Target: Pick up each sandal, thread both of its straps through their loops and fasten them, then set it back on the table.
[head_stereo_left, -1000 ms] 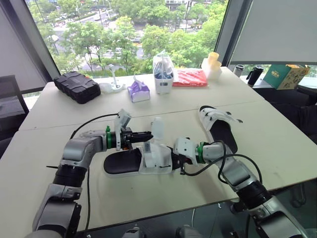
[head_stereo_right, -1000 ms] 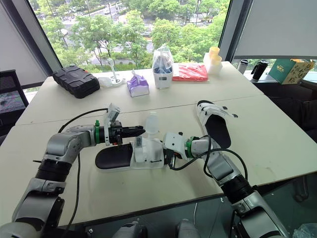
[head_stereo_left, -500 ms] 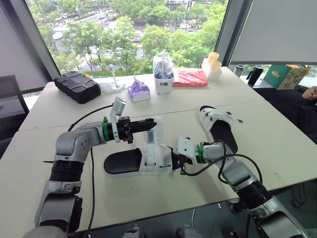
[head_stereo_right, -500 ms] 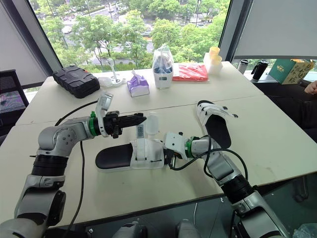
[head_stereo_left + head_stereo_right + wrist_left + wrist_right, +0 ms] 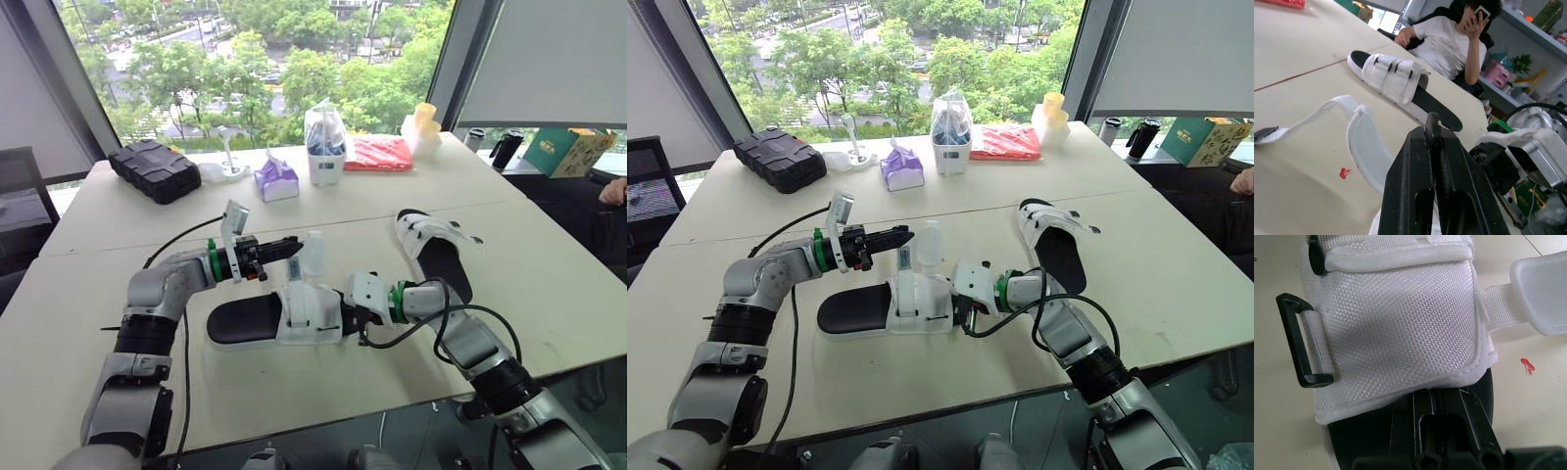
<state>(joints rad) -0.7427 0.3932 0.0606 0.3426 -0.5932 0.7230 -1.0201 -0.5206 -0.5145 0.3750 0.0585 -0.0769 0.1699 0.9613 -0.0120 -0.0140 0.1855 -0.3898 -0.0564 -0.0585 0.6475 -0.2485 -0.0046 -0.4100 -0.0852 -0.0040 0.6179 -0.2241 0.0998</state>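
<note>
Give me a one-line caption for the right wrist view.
Right gripper at the sandal, its black loop empty, strap loose.

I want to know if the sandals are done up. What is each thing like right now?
near sandal, flat on the table, undone
strap, sticking up, unthreaded
black loop, empty
far sandal, flat on the table
left tool, shut, beside the strap
right tool, at the near sandal's end

Black case (image 5: 152, 170), red packet (image 5: 377, 153), perhaps tissues (image 5: 274, 181) sit behind.
</note>
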